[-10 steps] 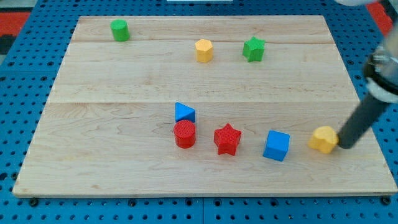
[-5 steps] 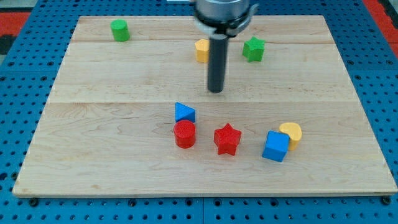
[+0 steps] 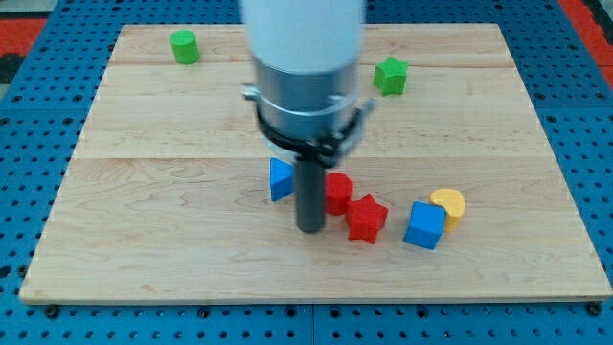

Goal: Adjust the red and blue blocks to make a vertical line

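My tip rests on the board just left of the red cylinder, which is partly hidden behind the rod. The blue triangle sits just left of the rod, above my tip. The red star lies right of my tip, touching the red cylinder's lower right. The blue cube sits further right, at about the star's height.
A yellow block touches the blue cube's upper right. A green cylinder is at the top left and a green star at the top right. The arm hides the board's upper middle.
The arm has come down from the upper middle to below the blue triangle. The red cylinder has shifted right and up against the red star, and the star has moved slightly right.
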Tool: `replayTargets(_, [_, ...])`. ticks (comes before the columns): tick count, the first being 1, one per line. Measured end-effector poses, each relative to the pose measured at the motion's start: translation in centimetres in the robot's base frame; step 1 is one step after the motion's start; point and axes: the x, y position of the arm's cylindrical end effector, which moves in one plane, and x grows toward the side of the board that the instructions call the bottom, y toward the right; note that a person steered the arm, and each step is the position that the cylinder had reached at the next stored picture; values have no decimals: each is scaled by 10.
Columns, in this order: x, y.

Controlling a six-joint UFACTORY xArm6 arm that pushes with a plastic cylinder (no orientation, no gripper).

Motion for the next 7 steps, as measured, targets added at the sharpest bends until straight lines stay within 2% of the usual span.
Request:
replayTargets(1, [17,-12])
replayTargets(2, [-5,30])
replayTargets(3, [-10,67])
replayTargets(4, [4,24])
replayTargets(5, [10,82])
replayTargets(6, [12,111])
replayTargets(7, [12,115])
